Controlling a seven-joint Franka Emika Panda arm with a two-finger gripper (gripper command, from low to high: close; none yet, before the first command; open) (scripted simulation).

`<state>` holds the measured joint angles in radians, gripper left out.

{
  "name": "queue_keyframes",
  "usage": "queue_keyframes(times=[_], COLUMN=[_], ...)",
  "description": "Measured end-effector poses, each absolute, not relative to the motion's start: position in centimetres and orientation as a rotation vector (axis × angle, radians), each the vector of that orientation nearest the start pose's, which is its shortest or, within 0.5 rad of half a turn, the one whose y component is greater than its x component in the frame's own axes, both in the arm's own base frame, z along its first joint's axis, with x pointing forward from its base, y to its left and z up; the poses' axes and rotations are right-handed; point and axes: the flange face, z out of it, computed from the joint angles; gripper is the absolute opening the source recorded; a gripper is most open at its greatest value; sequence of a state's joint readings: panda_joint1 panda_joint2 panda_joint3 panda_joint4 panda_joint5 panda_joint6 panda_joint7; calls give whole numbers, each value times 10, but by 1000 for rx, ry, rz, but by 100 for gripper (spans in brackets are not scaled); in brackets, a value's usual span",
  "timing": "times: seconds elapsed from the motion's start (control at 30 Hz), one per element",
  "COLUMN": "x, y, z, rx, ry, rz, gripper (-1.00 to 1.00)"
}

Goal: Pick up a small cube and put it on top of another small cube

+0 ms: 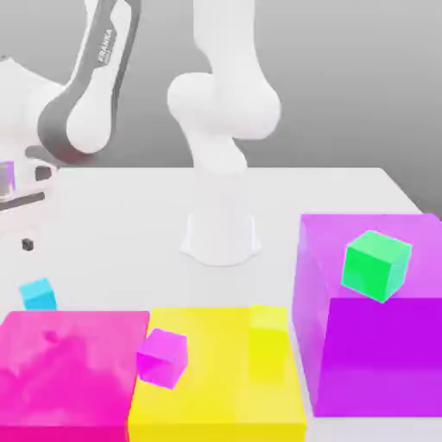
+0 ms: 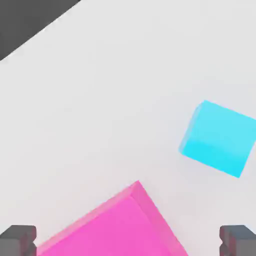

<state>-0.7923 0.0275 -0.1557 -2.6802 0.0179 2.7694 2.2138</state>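
Observation:
The small cyan cube rests on the white table, just behind the big pink block at the exterior view's left. In the hand view the cyan cube lies on the table beside a corner of the pink block. My gripper is open, its two dark fingertips far apart, and it hovers above the table with nothing held. One dark fingertip hangs above and behind the cyan cube. A small magenta cube sits on the yellow block. A small green cube sits on the purple block.
A big yellow block stands in the front middle and a tall purple block at the exterior view's right. The arm's white base stands mid-table. The table's left edge shows in the hand view.

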Motion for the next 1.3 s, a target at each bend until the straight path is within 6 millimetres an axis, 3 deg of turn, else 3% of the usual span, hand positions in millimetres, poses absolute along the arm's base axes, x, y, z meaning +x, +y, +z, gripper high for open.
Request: queue_keyframes(times=[0.1,0.27,0.3,0.53,0.73,0.77,0.83,0.9,0.97,1.13,1.3], x=[221,218,217,217,219,235,283,328,353,392,392], y=[-343,-342,-342,-342,-341,-331,-292,-241,-202,-87,38], z=[195,142,134,134,189,198,217,234,252,290,314], rx=[289,327,328,328,319,241,-20,-313,-521,-1055,-1580], ry=[3121,3125,3125,3123,3123,3125,3122,3097,3062,2923,2704], rz=[-11,-1,-1,-4,-2,3,13,23,29,29,7], gripper=[0,0,-100,-100,-100,-100,-100,-100,-100,-100,-100])
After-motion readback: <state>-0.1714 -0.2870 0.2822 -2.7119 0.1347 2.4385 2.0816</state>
